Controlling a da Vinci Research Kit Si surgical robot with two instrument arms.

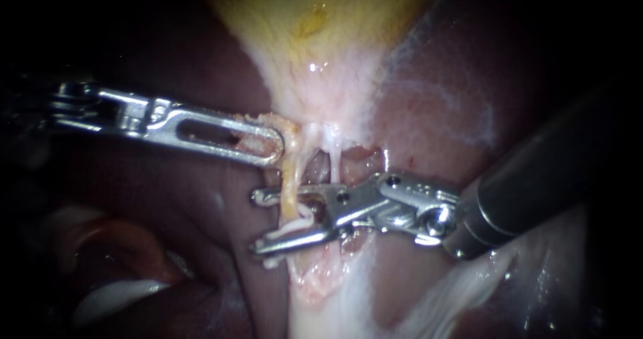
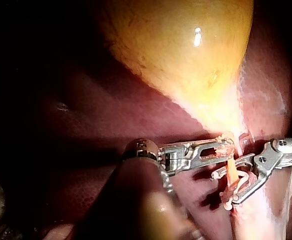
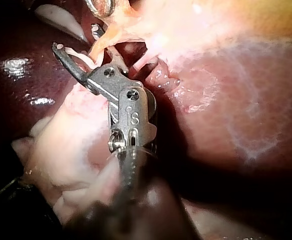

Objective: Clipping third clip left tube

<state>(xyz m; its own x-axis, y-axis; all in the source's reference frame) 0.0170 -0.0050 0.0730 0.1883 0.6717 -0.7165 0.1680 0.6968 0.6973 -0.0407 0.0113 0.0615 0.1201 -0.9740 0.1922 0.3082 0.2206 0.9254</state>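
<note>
Item: clip step, left tube, endoscope view w/ both wrist views as cross-check. Our left instrument (image 1: pixel 271 145): slotted jaws clamped on neck tissue (image 1: pixel 289 126) just below the gallbladder (image 1: pixel 315 17), at the upper end of the left tube (image 1: pixel 289 178), which hangs taut from those jaws. Our right instrument (image 1: pixel 256 222): jaws apart w/ a clear gap, and the left tube runs down between them, crossing the upper jaw near its tip. A white clip (image 1: pixel 295 226) lies along the lower jaw, touching the tube's lower part. We can't tell whether it is seated all the way round the tube. Right tube (image 1: pixel 333 155): pale, just beside the right instrument's upper jaw on the hinge side, apart from the left tube. Liver (image 1: pixel 435 111): behind and beside both sets of jaws. Est. status: tube lined up, clip not closed. Risks, as we judge them: tube sits near the jaw tips, so closing now may catch only part of it and leave the clip loose. Too much pull from the left jaws could tear the thin neck tissue or drag the tube out of the gap. The right tube is close enough to the hinge side to get pinched. Jaw tips could also snag the liver underneath.
</note>
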